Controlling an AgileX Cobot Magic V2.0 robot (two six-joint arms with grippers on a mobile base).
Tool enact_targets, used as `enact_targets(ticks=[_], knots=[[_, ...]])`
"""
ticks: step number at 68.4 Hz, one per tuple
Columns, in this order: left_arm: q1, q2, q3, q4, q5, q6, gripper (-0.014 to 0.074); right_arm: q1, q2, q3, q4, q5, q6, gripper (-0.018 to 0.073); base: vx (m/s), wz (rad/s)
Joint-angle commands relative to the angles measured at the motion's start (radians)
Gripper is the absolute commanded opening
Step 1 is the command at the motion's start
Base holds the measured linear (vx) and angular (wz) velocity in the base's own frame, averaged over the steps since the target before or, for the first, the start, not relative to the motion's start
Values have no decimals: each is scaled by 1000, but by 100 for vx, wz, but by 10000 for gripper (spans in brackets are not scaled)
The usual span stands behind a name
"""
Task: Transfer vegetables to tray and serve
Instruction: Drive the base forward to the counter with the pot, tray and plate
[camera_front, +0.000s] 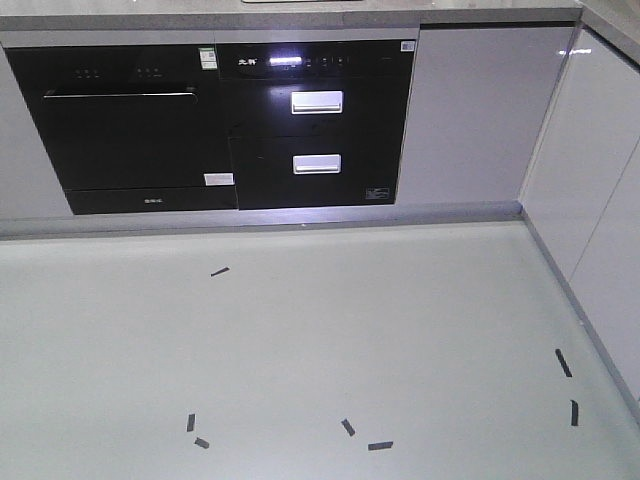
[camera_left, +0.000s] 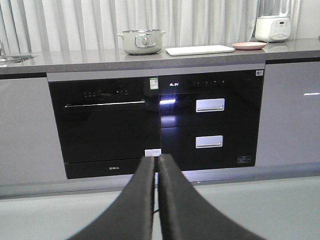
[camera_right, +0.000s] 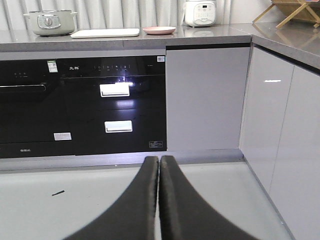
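Left gripper: fingers pressed together, nothing between them. Held low, pointing at the oven.
Right gripper: same, closed flat and empty, aimed at the cabinet fronts.
Tray: flat on the counter, between the pot and the plate. Seen edge-on, nothing visibly sticking up from it.
Lettuce: not visible in any view. The plate is seen nearly edge-on and shows no green; whether the leaf lies in it I cannot tell.
Other counter items: white cooker behind the plate, wooden rack on the side counter in the right wrist view.
Robot position: well back from the counter, with open floor and black tape marks in between. Front view shows only floor and appliance fronts, and a thin strip of countertop.
Progress: judged at the very start. Nothing grasped, tray looks bare, both arms far from the task things.
Left to do: drive up to the counter, find the leaf (likely at the plate), open a gripper, pick, place on the tray, then lift or carry the tray to serve.
Risk: the leaf is thin and floppy, so a pinch could tear it or slip off.
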Motion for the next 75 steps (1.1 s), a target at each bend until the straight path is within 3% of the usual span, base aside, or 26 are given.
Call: enact_targets(ticks=[1, 75], knots=[[-8, -14, 20, -1, -70, -8, 3, 2, -8, 16, -4, -74, 0, -8, 10, 4], [-8, -14, 20, -1, -70, -8, 3, 2, -8, 16, -4, -74, 0, -8, 15, 5]])
